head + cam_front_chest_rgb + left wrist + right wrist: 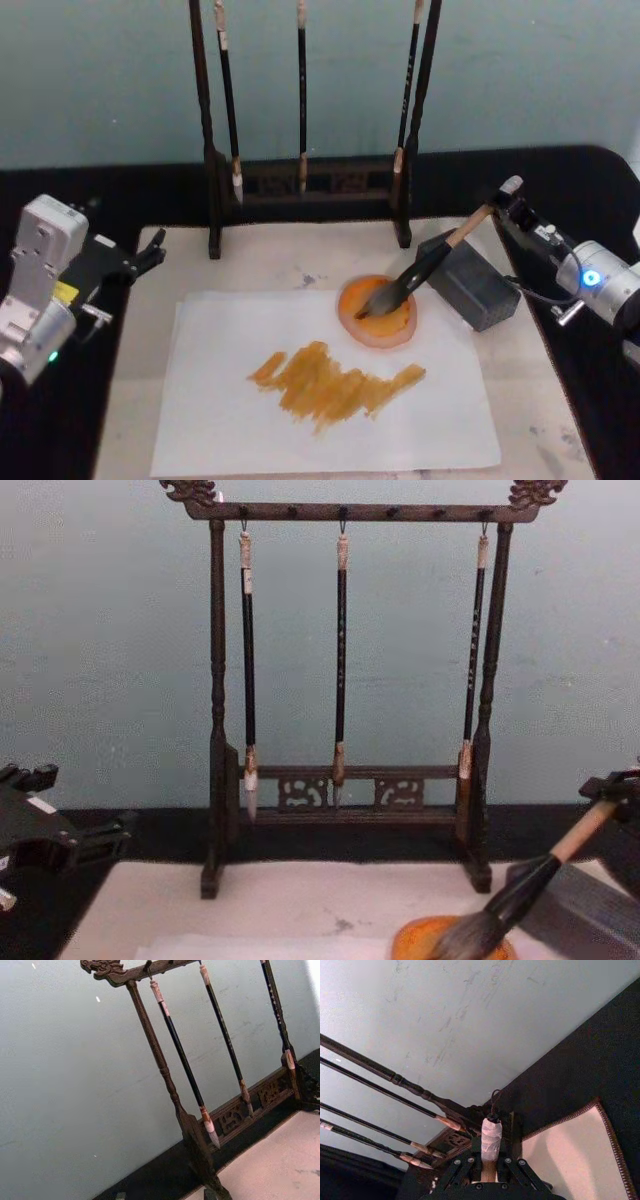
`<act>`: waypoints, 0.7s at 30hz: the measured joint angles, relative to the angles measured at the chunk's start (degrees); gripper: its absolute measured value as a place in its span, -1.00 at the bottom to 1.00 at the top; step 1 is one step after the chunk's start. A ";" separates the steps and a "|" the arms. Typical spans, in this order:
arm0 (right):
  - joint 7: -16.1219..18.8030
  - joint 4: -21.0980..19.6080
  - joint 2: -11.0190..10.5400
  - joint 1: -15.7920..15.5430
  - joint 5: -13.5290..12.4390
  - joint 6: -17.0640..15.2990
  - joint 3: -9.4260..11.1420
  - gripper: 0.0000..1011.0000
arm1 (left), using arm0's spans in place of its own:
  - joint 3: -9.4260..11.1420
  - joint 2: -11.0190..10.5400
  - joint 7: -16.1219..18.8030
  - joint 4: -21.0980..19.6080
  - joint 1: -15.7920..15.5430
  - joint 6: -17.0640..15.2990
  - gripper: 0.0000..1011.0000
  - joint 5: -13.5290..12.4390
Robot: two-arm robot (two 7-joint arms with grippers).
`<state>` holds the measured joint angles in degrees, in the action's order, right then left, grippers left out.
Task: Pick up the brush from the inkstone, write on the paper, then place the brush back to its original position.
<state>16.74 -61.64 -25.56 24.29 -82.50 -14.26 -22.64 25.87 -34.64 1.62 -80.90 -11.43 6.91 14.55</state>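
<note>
Right gripper (503,205) pinches the brush (430,262), slanting over the inkstone (478,285), bristles in the dish (400,330) beside it. Left gripper (148,254) parked well left of the inkstone; fully open.

Large brush (425,265) tilted, bristles in orange dish (385,330) — paper (220,430) flat, orange strokes across.

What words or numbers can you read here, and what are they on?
No text reads clearly anywhere.
Yellow sticker behind the left hand: too blurred.
Pale marks on the hanging brushes: too small.
Orange strokes on the paper: scribbles, not letters.
</note>
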 joint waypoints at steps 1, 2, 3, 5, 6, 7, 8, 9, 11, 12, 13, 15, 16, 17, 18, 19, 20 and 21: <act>-0.01 0.06 -0.02 0.08 -0.05 0.03 -0.12 -0.68 | 0.00 0.00 0.00 0.00 0.00 0.00 1.00 0.00; -0.02 0.11 -0.03 0.16 -0.10 0.07 -0.21 -0.68 | 0.00 0.00 0.00 0.00 0.00 0.00 1.00 0.00; -0.02 0.15 -0.05 0.23 -0.14 0.11 -0.31 -0.68 | 0.00 0.00 0.00 0.00 0.00 0.00 1.00 0.00; 0.00 0.40 -0.10 0.49 -0.33 0.13 -0.63 -0.68 | 0.00 0.00 0.00 0.00 0.00 0.00 1.00 0.00; 0.03 0.48 -0.13 0.59 -0.38 0.11 -0.75 -0.68 | 0.00 0.00 0.00 0.00 0.00 0.00 1.00 0.00; 0.07 0.59 -0.16 0.71 -0.44 0.08 -0.89 -0.68 | 0.00 0.00 0.00 0.00 0.00 0.00 1.00 0.00; 0.07 0.59 -0.16 0.71 -0.44 0.07 -0.88 -0.68 | 0.00 0.00 0.00 0.00 0.00 0.00 1.00 0.00; 0.07 0.59 -0.16 0.71 -0.44 0.08 -0.88 -0.68 | 0.00 0.00 0.00 0.00 0.00 0.00 1.00 0.00; 0.07 0.58 -0.15 0.71 -0.44 0.07 -0.85 -0.68 | 0.00 0.00 0.00 0.00 0.00 0.00 1.00 0.00; 0.07 0.58 -0.15 0.70 -0.44 0.07 -0.84 -0.68 | 0.00 0.00 0.00 0.00 -0.01 0.00 1.00 0.00; 0.07 0.56 -0.14 0.68 -0.44 0.07 -0.81 -0.68 | 0.00 0.00 0.00 0.00 0.00 0.00 1.00 0.00; 0.07 0.55 -0.14 0.66 -0.44 0.06 -0.78 -0.68 | 0.00 0.00 0.00 0.00 0.00 0.00 1.00 0.00; 0.07 0.54 -0.14 0.65 -0.44 0.06 -0.77 -0.68 | 0.00 0.00 0.00 0.00 0.00 0.00 1.00 0.00; 0.06 0.53 -0.13 0.63 -0.44 0.05 -0.75 -0.68 | 0.00 0.00 0.00 0.00 0.00 0.00 1.00 0.00; 0.06 0.53 -0.13 0.62 -0.44 0.05 -0.73 -0.68 | 0.00 0.00 0.00 0.00 0.00 0.00 1.00 0.00; 0.06 0.52 -0.12 0.61 -0.44 0.05 -0.72 -0.68 | 0.00 0.00 0.00 0.00 0.00 0.00 1.00 0.00; 0.06 0.51 -0.11 0.60 -0.44 0.05 -0.71 -0.65 | 0.00 0.00 0.00 0.00 0.00 0.00 1.00 0.00; 0.05 0.51 -0.11 0.59 -0.44 0.05 -0.70 -0.62 | 0.00 0.00 0.00 0.00 0.00 0.00 1.00 0.00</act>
<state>16.79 -61.13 -25.67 24.88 -82.94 -14.21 -23.33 25.86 -34.65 1.62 -80.90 -11.43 6.91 14.55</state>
